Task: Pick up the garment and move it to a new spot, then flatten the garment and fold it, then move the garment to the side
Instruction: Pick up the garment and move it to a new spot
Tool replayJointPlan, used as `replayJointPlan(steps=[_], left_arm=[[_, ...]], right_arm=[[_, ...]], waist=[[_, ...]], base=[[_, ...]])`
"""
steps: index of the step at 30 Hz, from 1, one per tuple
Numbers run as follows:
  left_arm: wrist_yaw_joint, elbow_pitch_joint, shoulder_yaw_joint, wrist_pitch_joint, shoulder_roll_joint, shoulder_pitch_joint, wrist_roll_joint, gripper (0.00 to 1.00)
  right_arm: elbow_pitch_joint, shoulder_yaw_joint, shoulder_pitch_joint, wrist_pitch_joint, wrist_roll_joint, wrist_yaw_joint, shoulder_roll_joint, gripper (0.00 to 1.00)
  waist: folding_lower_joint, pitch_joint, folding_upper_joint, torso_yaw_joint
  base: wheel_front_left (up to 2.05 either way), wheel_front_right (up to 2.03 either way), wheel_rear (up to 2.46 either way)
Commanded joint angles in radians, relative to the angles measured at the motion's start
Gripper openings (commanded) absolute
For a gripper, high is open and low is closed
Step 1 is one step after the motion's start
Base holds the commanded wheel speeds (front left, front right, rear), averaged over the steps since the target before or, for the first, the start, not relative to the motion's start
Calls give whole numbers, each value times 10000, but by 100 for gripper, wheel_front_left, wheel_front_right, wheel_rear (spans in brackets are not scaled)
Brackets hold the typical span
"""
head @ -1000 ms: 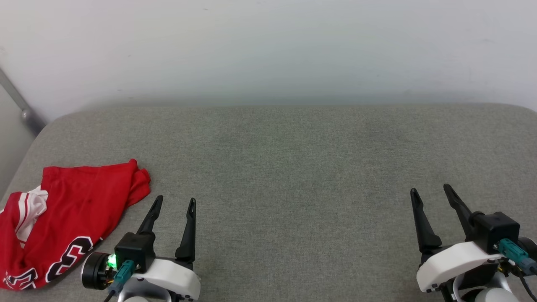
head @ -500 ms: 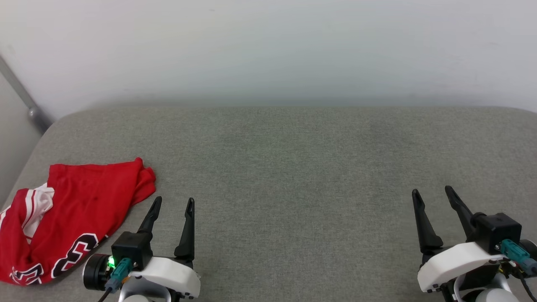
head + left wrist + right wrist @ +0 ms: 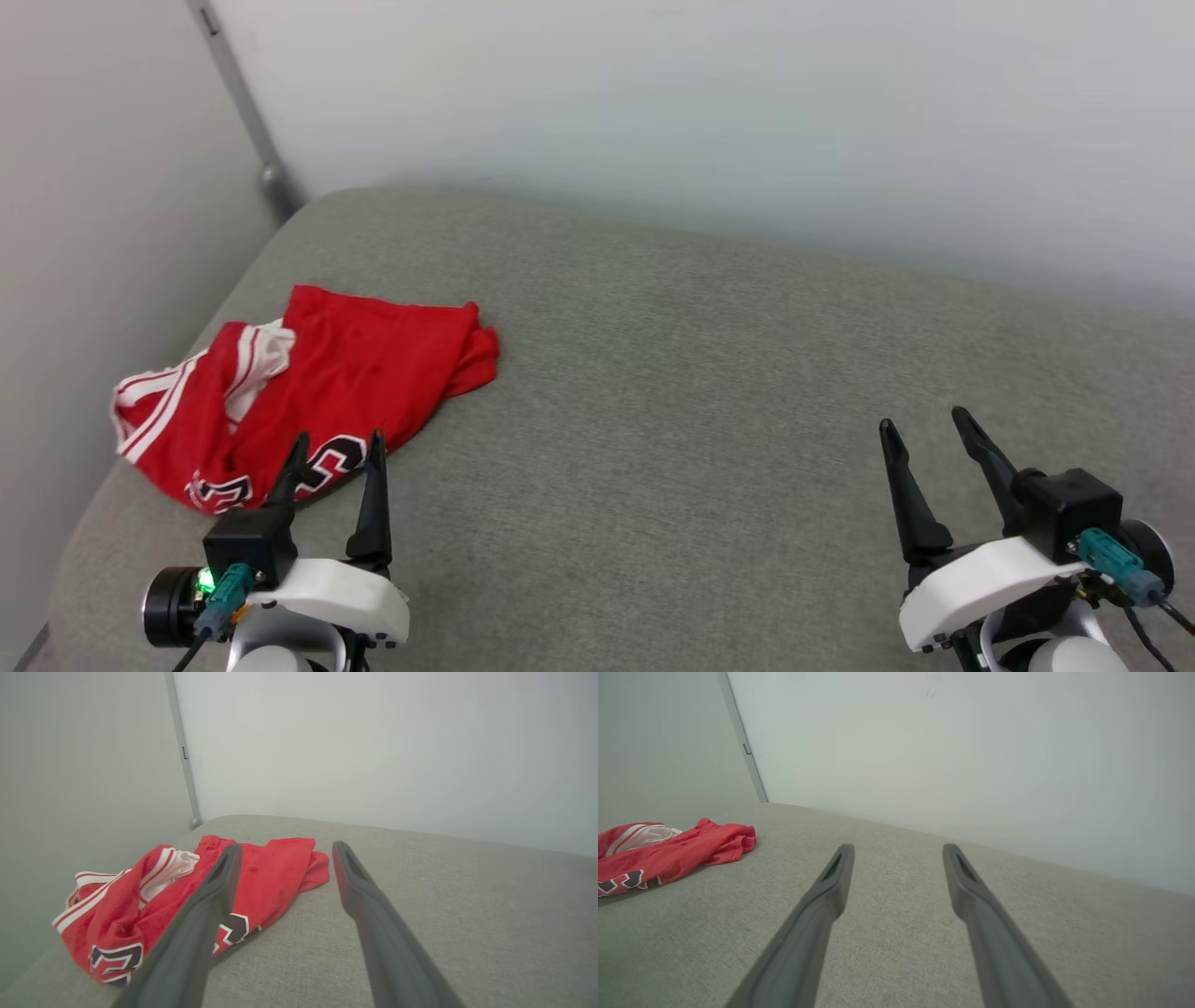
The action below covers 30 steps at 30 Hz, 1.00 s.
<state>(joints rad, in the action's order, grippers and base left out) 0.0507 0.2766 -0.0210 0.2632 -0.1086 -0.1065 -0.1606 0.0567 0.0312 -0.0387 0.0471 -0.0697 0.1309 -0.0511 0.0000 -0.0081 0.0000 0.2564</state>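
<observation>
The garment (image 3: 345, 373), a red jersey with white striped trim and black white-outlined lettering, lies crumpled near the left end of the grey cushion; it also appears in the left wrist view as the garment (image 3: 275, 877) and at the far left of the right wrist view as the garment (image 3: 682, 851). My left gripper (image 3: 338, 441) is open, its fingertips just over the garment's near edge in the head view, nothing between the fingers. My right gripper (image 3: 922, 418) is open and empty, far to the right above bare cushion.
A wide grey fabric cushion (image 3: 700, 373) spans the scene, with rounded edges at the left and back. Pale walls rise behind and to the left, meeting at a grey corner strip (image 3: 245, 103).
The head camera has turned left, so the garment now shows further right and whole. The left gripper now overlaps the garment's near edge. Both grippers stay open.
</observation>
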Motion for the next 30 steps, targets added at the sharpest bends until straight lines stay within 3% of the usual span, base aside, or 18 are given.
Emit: replayJointPlan(steps=[1, 7, 14, 22, 30], left_arm=[[-30, -14, 37, 24, -4, -7, -39, 100], [-91, 43, 277, 21, -108, 114, -309, 100], [-241, -54, 425, 16, -140, 309, -461, 100], [-350, -151, 438, -23, -206, 349, -557, 100], [-324, -213, 529, -296, -418, -341, -742, 100]], right_arm=[[6, 76, -124, 53, -7, -3, 14, 100], [80, 535, -253, 122, -88, -5, 11, 100], [95, 824, -308, 95, -88, -5, 8, 100], [108, 978, -333, -16, -201, -5, 10, 100], [5, 1160, -568, -192, -194, -5, 10, 100]], waist=[[0, -22, 0, 705], [0, -9, 0, 1694], [0, 19, 0, 2355], [0, 33, 0, 2497], [0, 373, 0, 2108]], base=[[0, 0, 0], [0, 0, 0], [0, 0, 0], [0, 0, 0], [0, 0, 0]])
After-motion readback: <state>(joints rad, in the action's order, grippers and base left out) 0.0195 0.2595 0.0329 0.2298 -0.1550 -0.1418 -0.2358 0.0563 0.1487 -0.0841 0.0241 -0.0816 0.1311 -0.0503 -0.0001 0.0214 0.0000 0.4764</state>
